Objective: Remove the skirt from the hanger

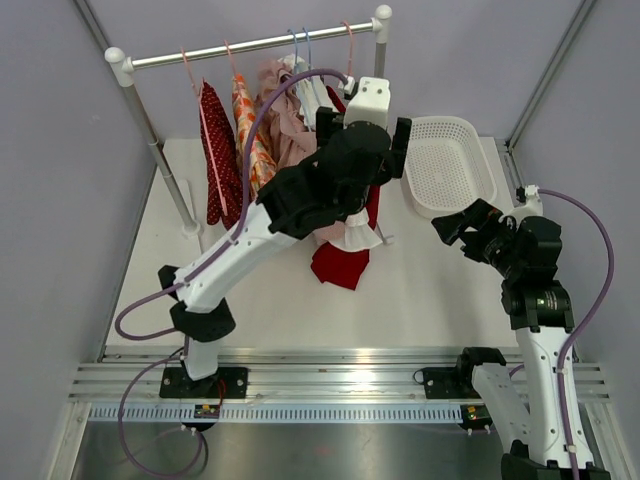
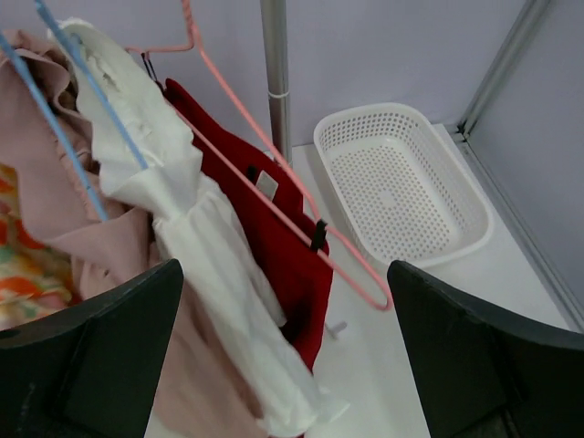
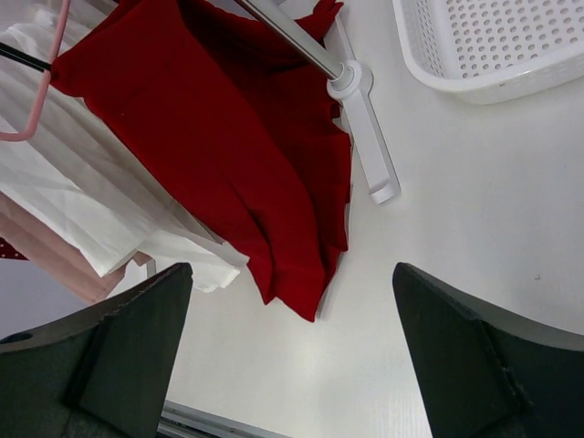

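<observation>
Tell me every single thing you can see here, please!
clothes rail: one, silver bar on white posts, back of the table
pink hangers: three, pink, on the rail
blue hangers: two, blue, on the rail
spotted garment: one, red with white dots, hanging at the left
flowery garment: one, orange, next to the spotted one
pink garment: one, pale pink, middle of the rail
white garment: one, white, beside the skirt
skirt: one, red, on the pink hanger furthest right
basket: one, white, empty, back right
table: one, white, under everything
left gripper: one, black, open, up near the skirt's hanger
right gripper: one, black, open, low, facing the skirt
</observation>
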`<state>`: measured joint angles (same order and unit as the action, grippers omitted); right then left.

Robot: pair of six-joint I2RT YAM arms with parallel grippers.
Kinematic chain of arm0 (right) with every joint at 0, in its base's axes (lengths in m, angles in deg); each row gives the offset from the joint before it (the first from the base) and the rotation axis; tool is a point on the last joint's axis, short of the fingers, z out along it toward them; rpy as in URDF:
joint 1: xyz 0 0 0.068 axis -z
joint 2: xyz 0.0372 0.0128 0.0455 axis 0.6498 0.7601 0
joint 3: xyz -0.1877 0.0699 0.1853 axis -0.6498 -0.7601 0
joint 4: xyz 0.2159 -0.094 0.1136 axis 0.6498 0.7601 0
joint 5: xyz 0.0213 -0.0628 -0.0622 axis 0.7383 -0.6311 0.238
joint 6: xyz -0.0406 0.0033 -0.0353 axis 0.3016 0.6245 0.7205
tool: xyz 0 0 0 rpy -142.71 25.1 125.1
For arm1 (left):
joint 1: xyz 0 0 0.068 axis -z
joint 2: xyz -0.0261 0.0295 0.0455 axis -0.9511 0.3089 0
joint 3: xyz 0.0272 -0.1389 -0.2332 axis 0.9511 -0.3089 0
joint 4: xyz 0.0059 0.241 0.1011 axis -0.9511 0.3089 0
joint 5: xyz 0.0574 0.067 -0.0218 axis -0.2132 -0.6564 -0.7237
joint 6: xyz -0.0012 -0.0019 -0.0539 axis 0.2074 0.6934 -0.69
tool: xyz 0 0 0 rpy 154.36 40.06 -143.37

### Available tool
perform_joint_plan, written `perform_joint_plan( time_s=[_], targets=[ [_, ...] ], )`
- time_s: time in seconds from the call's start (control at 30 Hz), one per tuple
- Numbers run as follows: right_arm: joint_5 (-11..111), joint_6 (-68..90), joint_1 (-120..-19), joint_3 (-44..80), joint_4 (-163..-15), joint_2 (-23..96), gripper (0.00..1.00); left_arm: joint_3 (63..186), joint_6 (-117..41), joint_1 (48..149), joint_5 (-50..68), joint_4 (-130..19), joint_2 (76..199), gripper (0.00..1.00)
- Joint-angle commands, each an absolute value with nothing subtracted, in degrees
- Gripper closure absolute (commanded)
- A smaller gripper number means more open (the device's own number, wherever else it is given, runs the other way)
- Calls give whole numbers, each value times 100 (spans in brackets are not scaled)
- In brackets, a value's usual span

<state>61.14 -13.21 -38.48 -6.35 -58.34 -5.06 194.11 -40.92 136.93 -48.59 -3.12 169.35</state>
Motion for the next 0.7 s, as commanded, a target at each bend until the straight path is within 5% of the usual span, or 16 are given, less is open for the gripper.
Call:
perform_joint_plan(
  time_s=[0.0,0.53,0.63,0.67],
  targets=[
    [6189,-1171,-3824,-335,-5979,-502,1,19829,-3729,13187,-4422,-1052,17219,1],
    [6312,-1136,-3824,-510,-5803,-713,1,19608,-4274,12281,-3164,-2292,18010,7],
    [6312,-1118,-3824,-563,-5821,-704,1,19599,-4353,12237,-3181,-2362,18116,20],
    [6312,-1118,-3824,-580,-5830,-687,1,19581,-4458,12185,-3216,-2345,18125,39]
  ],
)
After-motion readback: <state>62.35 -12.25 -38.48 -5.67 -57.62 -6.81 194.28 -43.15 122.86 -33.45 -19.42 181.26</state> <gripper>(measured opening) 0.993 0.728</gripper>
